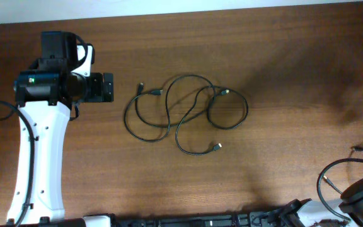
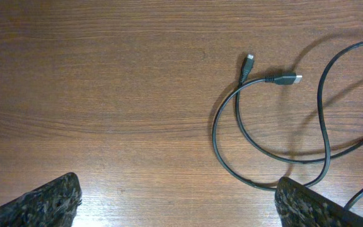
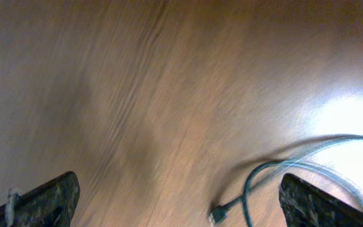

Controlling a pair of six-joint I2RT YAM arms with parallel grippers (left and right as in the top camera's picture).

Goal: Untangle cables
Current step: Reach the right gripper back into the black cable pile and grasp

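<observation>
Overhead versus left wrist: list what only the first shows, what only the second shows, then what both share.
Overhead only: the full spread of the cables, the lower plug and the left arm.
Left wrist only: the left gripper seen from the wrist, its textured fingertips spread wide and gripping nothing.
Both: the small plug, the longer plug beside it, the loop running from them, and the wooden table.
</observation>
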